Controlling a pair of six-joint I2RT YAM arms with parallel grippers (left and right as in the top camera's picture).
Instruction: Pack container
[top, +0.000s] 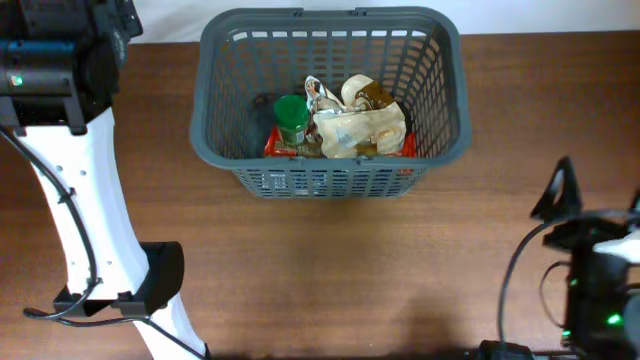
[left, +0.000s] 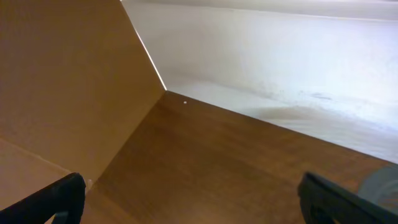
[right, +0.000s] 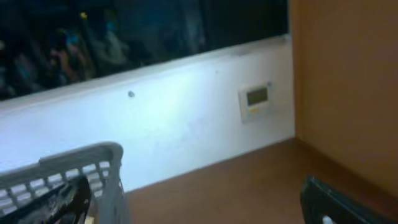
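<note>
The container (top: 322, 181), a large dark grey slotted basket, stands at the far middle of the wooden table. Inside it are a green-lidded jar (top: 292, 117), a crumpled pale bag (top: 358, 128) and a red packet (top: 275, 146) beneath them. My left gripper (left: 191, 185) is open and empty over bare table near the far left corner, with the basket's edge (left: 384, 184) at its right. My right gripper (right: 196, 186) is open and empty at the near right (top: 592, 207), with the basket's corner (right: 68, 163) at its left.
The left arm's white link (top: 80, 210) runs from its base at the near left up to the far left. A white wall borders the table's far edge. A brown panel (left: 62, 81) stands at the far left, and another (right: 348, 81) at the right.
</note>
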